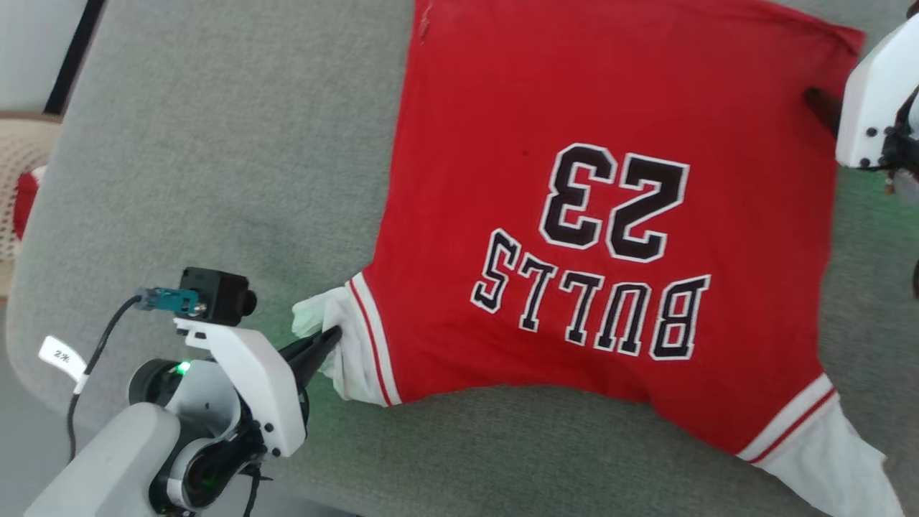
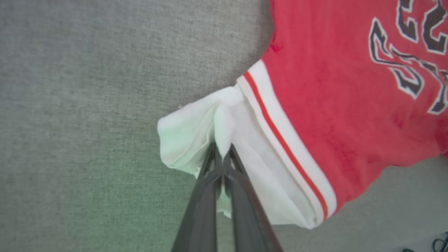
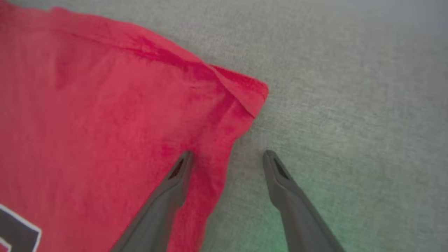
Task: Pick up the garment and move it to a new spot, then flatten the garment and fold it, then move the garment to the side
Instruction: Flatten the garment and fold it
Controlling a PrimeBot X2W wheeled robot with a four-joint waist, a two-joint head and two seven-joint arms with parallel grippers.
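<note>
L gripper [image 2: 222, 150] jaws are clamping soft red "BULLS 23" jersey T-shirt [image 1: 574, 108] by its white sleeve [image 2: 196, 133]; R gripper [image 3: 227, 154] jaws, apart, are straddling the edge by the hem corner [image 3: 245, 91], prob. for flattening.

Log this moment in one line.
left end effector: shut on garment sleeve | right end effector: open, straddling garment edge | garment: spread on grey surface

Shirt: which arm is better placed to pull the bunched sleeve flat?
Left. The left tool is shut on the white sleeve; the right tool hangs open astride an edge of the shirt, gripping nothing.
</note>
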